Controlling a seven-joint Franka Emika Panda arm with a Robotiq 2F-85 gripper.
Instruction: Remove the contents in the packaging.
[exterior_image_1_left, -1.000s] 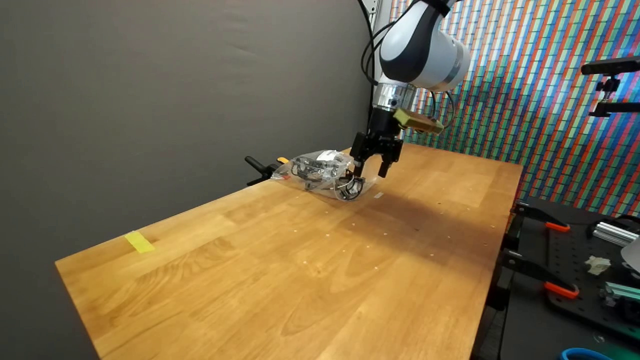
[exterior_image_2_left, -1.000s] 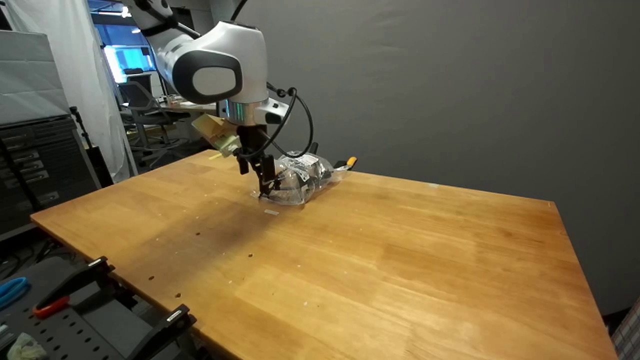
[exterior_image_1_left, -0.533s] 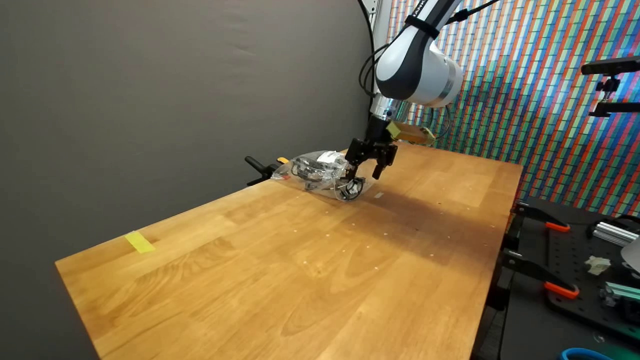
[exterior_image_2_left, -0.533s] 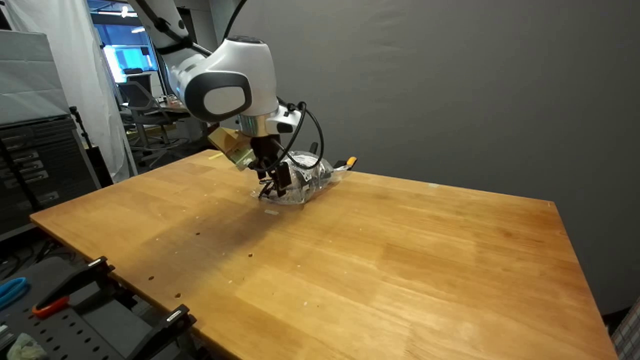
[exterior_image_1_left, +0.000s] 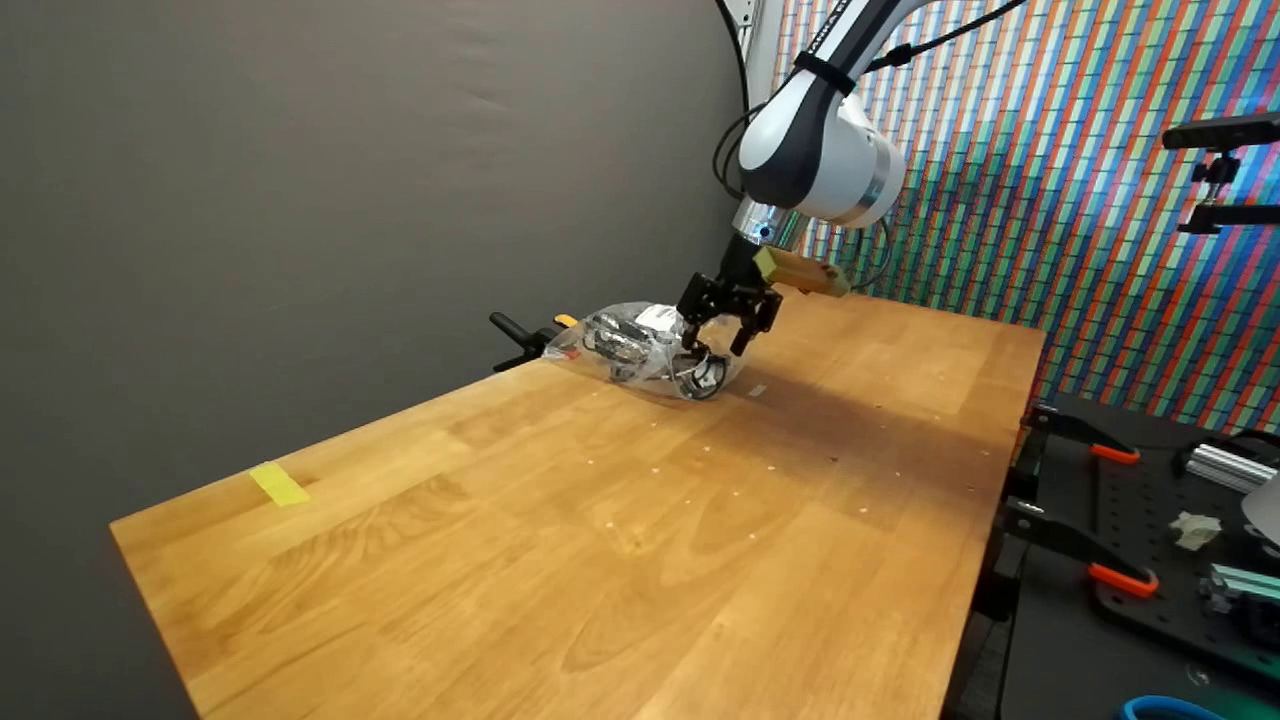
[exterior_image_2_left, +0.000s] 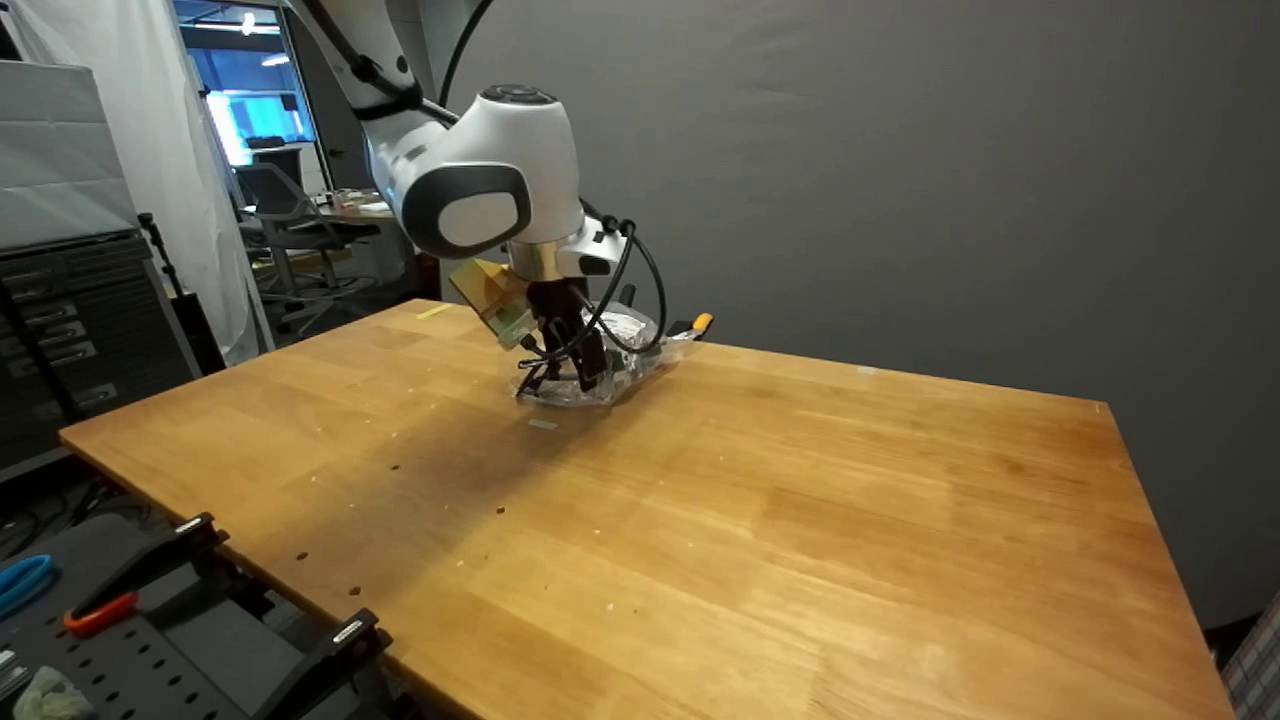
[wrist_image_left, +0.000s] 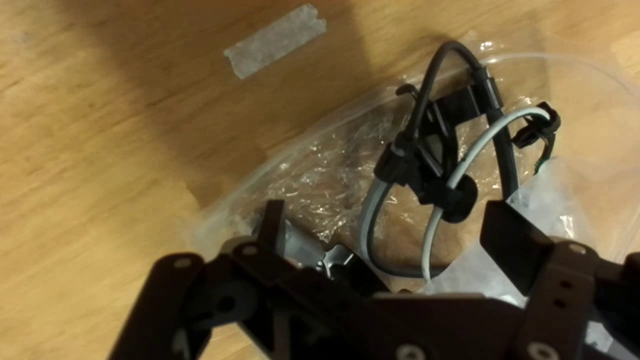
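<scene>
You had the gripper (wrist_image_left: 388, 217) spread; mostly beyond its fingertips (wrist_image_left: 515, 245), at the edge of the plastic bag (wrist_image_left: 320, 180), lay the cable bundle (wrist_image_left: 452, 196), long axis slanting outward.

Table (exterior_image_1_left: 560, 560): both exterior views look down across it, well back, facing the grey wall (exterior_image_1_left: 370, 210).
Colourful wall (exterior_image_1_left: 1010, 210): at right in an exterior view.
Curtain (exterior_image_2_left: 155, 140): at left in an exterior view.
Bag (wrist_image_left: 320, 170): in all; wrist view looks down, close, past the gripper (wrist_image_left: 385, 206).
</scene>
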